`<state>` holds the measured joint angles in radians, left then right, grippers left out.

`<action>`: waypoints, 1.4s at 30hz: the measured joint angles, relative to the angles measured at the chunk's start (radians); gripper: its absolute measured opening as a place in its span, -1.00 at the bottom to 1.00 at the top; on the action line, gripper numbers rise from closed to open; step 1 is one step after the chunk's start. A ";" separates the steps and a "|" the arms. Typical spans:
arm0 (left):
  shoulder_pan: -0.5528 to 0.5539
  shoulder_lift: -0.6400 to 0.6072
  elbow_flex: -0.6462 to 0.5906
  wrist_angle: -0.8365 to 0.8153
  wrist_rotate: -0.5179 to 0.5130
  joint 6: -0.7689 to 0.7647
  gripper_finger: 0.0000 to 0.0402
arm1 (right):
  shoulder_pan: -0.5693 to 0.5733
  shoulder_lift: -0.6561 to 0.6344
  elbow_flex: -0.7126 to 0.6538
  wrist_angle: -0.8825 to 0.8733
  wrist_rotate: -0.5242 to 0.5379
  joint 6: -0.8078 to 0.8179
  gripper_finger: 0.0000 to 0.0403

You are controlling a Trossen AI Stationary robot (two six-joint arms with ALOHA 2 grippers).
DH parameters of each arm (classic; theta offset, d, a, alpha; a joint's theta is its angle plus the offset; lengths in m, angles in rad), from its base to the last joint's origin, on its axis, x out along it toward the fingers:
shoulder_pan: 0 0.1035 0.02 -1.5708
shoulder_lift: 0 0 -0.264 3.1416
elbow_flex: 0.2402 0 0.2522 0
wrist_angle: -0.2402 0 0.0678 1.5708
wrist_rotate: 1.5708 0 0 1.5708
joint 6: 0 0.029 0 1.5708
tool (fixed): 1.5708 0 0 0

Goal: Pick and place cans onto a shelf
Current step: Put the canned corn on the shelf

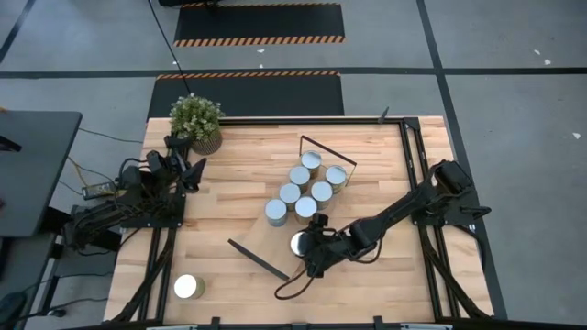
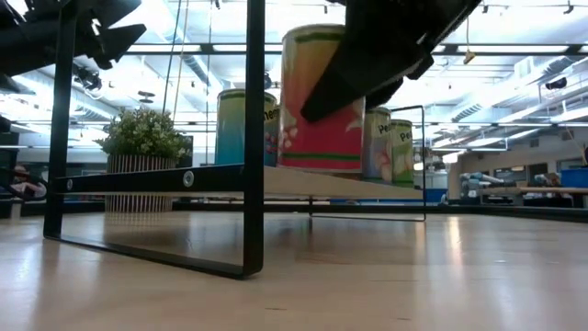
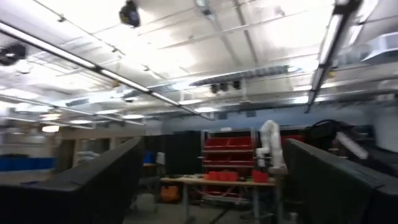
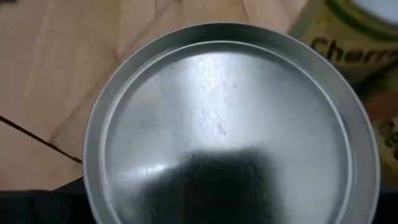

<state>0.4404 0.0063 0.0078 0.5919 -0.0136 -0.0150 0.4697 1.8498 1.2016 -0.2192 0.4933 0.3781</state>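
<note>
overhead view straight down, low view level across table (image 2: 441, 276), both showing shelf (image 1: 303, 197)

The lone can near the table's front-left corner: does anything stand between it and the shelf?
Nothing visible does: bare table separates the lone can from the shelf. The right gripper is at another can there; the left gripper waits by the plant.

Both arms (image 1: 119, 206) are dark, jointed and slim. A black cable (image 1: 298, 280) loops beside the right one (image 1: 404, 211). Blunt black fingers (image 3: 99, 186) frame the left wrist view.
</note>
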 joint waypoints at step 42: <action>-0.001 0.000 0.000 -0.067 0.297 -0.051 0.93 | -0.058 0.012 0.009 0.033 -0.026 -0.022 0.82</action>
<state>0.4393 0.0063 0.0078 0.5245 0.2834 -0.0659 0.4118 1.8618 1.2106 -0.1858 0.4675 0.3561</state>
